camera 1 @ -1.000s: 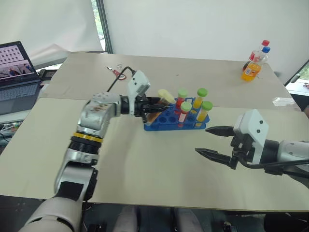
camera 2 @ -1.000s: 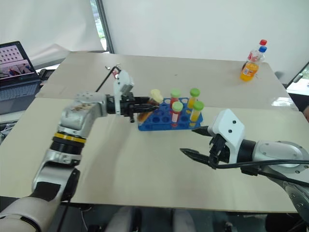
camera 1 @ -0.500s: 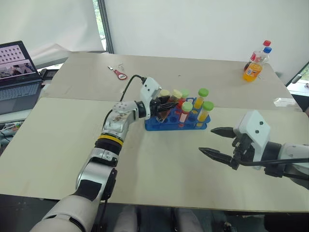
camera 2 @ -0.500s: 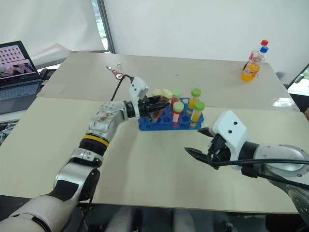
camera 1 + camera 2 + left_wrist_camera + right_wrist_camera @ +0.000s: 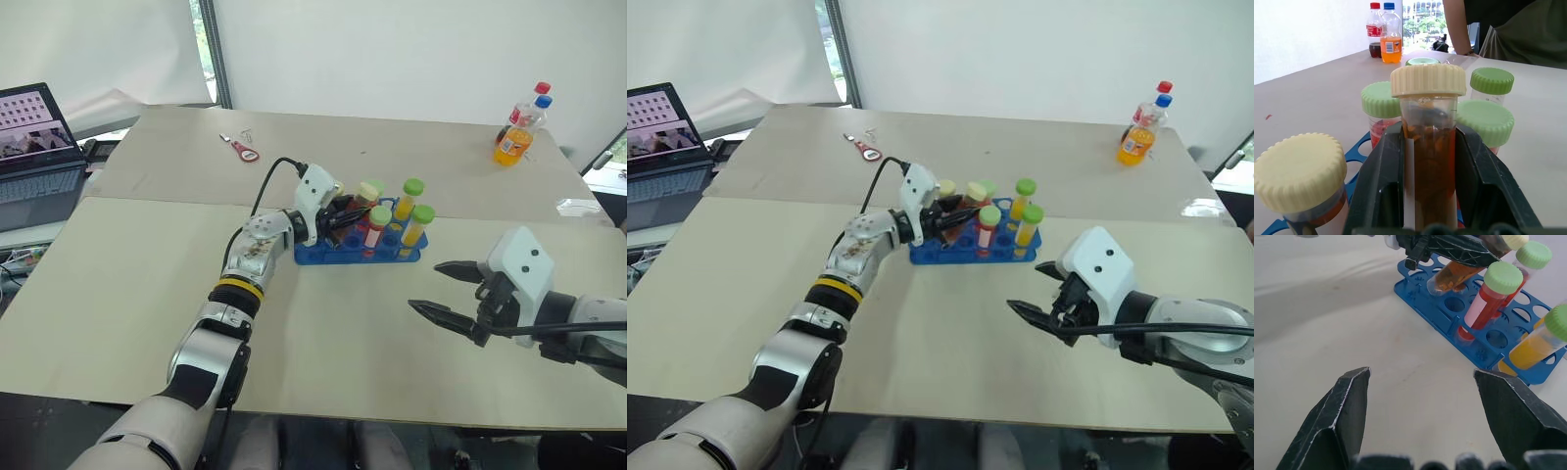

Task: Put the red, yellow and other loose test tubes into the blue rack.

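Observation:
The blue rack (image 5: 331, 257) stands mid-table with several capped tubes upright in it: a red one with a green cap (image 5: 1483, 300), a yellow one with a green cap (image 5: 1531, 350) and one with a cream cap (image 5: 1299, 172). My left gripper (image 5: 345, 216) reaches over the rack's left end, shut on an amber-brown test tube with a cream cap (image 5: 1428, 147). That tube is tilted, its lower end down at a rack hole (image 5: 1444, 280). My right gripper (image 5: 425, 285) hovers open and empty over the table, in front of and to the right of the rack.
An orange soda bottle (image 5: 512, 138) and a second bottle stand at the far right corner. Red-handled scissors (image 5: 243, 149) lie at the back, a laptop (image 5: 34, 147) sits off the left edge. A person (image 5: 1498, 29) stands beyond the table.
My left gripper has carried the amber tube to the right and lower, from the rack's left edge to over its holes. The right gripper has barely moved.

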Robot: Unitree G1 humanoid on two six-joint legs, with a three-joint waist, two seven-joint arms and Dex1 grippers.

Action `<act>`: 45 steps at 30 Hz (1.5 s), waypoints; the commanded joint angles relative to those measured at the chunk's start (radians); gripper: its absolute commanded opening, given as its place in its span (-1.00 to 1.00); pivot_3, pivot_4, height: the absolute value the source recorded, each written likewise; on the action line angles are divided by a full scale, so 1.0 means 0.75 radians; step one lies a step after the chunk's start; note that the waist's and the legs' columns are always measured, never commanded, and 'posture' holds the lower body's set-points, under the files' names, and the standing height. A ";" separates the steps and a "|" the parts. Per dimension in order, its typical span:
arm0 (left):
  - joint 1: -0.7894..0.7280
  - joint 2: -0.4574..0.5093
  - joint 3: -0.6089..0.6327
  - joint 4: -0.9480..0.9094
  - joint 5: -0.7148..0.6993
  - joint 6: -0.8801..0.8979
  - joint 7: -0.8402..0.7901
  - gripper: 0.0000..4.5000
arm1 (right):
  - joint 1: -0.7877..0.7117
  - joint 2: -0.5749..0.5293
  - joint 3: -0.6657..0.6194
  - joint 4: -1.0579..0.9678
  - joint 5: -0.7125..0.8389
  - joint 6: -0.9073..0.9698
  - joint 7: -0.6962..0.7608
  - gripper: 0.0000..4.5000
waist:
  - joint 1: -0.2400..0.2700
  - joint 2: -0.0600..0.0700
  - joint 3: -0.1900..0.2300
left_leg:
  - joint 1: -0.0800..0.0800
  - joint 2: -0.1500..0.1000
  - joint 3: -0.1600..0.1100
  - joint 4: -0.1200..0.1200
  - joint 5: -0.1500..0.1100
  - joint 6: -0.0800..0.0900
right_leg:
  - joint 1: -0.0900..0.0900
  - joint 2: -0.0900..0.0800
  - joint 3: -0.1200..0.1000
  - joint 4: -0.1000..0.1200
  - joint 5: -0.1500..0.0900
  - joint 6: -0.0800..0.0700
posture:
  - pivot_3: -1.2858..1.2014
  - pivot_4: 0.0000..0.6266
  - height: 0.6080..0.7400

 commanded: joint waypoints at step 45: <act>0.459 0.768 -0.053 -0.788 0.028 0.188 -0.443 1.00 | -0.065 -0.121 -0.191 0.354 -0.050 -0.187 0.286 0.99 | -0.015 0.002 -0.001 | 0.001 0.002 -0.001 -0.001 0.000 0.001 | 0.000 0.001 0.000 -0.001 0.000 0.000 | 0.03 -0.52 1.00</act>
